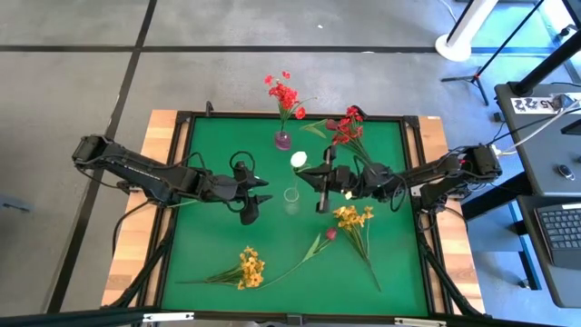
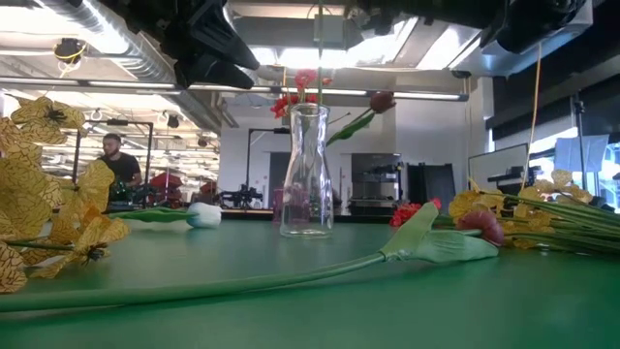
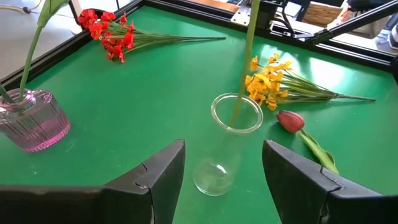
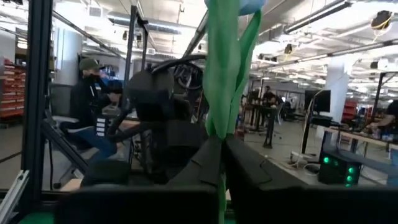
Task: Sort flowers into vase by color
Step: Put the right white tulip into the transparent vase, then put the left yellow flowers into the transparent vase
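A clear glass vase (image 1: 291, 195) (image 2: 306, 174) (image 3: 233, 140) stands upright mid-table. My right gripper (image 1: 318, 186) (image 4: 221, 146) is above and just right of it, shut on a white tulip (image 1: 298, 160). My left gripper (image 1: 257, 197) (image 3: 224, 171) is open, left of the vase and short of it. A purple vase (image 1: 283, 140) (image 3: 34, 118) holds a red spray (image 1: 284, 94). Another red spray (image 1: 347, 127), two yellow sprays (image 1: 354, 218) (image 1: 247, 268) and a magenta tulip (image 1: 330, 233) lie on the mat. My right gripper pinches the white tulip's green stalk (image 4: 217, 118) between its two fingers, coming level from the table's right, fingers across the stalk. The tulip is upright, with its leaves above the fingers. Its lower stalk (image 3: 239, 102) reaches down into the clear vase's mouth.
The green mat sits inside a raised black frame (image 1: 413, 195). In the low view a white bud (image 2: 203, 215) lies on the mat behind and left of the clear vase. A person (image 2: 118, 160) sits in the room beyond. Open mat lies near the left edge.
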You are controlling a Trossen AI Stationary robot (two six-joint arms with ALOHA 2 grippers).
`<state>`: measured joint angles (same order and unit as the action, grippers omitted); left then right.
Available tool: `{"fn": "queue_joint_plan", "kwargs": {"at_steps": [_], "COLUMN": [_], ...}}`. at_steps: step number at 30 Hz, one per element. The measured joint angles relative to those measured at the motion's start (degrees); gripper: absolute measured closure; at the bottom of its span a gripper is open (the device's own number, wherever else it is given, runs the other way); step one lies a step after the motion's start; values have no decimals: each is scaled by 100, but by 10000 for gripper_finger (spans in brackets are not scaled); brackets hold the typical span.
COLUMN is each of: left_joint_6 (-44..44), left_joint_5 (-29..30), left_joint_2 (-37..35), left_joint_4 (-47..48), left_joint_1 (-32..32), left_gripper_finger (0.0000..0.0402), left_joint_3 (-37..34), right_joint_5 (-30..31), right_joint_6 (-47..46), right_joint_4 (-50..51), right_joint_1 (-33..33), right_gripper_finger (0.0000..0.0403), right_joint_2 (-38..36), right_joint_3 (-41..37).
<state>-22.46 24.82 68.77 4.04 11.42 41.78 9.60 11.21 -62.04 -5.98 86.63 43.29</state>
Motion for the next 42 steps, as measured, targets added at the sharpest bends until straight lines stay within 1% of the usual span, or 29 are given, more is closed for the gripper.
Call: {"fn": "queue_joint_plan", "kwargs": {"at_steps": [3, 7, 11, 14, 17, 19, 20, 22, 25, 27, 29, 31, 35, 40, 42], "left_joint_6": [0, -50, -111, -330, -533, -551, -552, -556, -749, -959, -1089, -1137, -1138, -1021, -1021], "left_joint_5": [0, -48, -126, -127, -341, -266, -133, 258, 813, 967, 982, 1007, 1017, 1039, 1037], "left_joint_2": [0, -38, -350, -643, -789, -758, -703, -544, -260, -67, 89, 207, 411, 521, 521], "left_joint_4": [1, 81, 439, 805, 1216, 1666, 1897, 2446, 3321, 3715, 3868, 3893, 3899, 3901, 3909], "left_joint_1": [0, 57, 277, 459, 825, 1226, 1421, 1744, 2057, 2127, 2130, 2122, 2029, 1846, 1806], "left_gripper_finger": [194, 194, 194, 194, 194, 194, 194, 194, 194, 194, 194, 194, 194, 194, 194], "left_joint_3": [0, -2, -4, 30, 388, 797, 1027, 1515, 2135, 2404, 2522, 2535, 2535, 2535, 2535], "right_joint_5": [-8, 40, 90, 389, 542, 543, 540, 525, 506, 493, 488, 483, 503, 431, 431], "right_joint_6": [23, 23, -23, -27, 18, 87, 89, 82, 77, 67, 55, 3, -67, -111, -113], "right_joint_4": [27, 98, 282, 448, 842, 1212, 1430, 1783, 2248, 2427, 2460, 2492, 2463, 1837, 1855], "right_joint_1": [0, -1, -7, -7, -7, -7, -7, -49, -151, -232, -275, -270, -252, -51, 58], "right_gripper_finger": [351, 293, 227, 184, 150, 133, 126, 115, 103, 99, 98, 98, 99, 99, 99], "right_joint_2": [0, -26, -26, -26, -268, -594, -807, -1226, -1826, -2097, -2182, -2164, -1875, -1372, -1263], "right_joint_3": [0, 0, 0, 0, 0, 0, 0, 0, 0, 0, 2, 2, 2, 3, 51]}}
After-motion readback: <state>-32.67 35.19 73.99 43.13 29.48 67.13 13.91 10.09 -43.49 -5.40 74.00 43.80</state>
